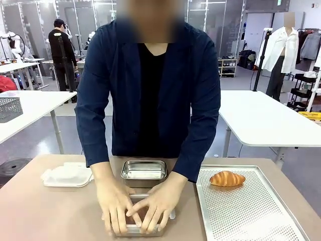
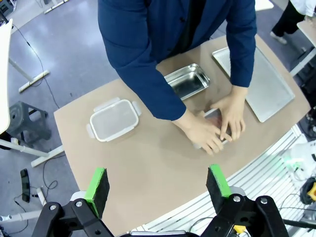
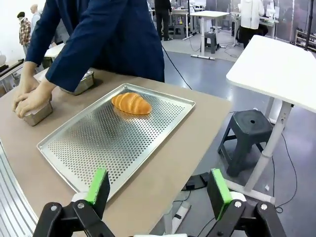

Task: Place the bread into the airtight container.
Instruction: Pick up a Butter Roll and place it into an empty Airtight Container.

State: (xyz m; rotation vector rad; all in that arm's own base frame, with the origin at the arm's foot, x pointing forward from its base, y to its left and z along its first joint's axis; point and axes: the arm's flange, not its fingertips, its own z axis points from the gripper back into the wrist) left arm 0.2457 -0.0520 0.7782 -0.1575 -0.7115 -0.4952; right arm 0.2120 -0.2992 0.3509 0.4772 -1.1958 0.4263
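Bread (image 1: 227, 178) lies at the middle of the tray's (image 1: 251, 216) far end, long axis along its far edge, nearer our right gripper (image 3: 158, 186), spread and empty, than our left gripper (image 2: 157, 183), also spread, while the person's hands (image 1: 114, 203) cover the container (image 3: 38, 113).

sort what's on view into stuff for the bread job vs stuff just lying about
For the job: croissant; perforated tray it lies on; open steel tin; white clip lid, probably that tin's.

Lying about: second tin under the person's hands, apparently already in use; grey stool; white side table.
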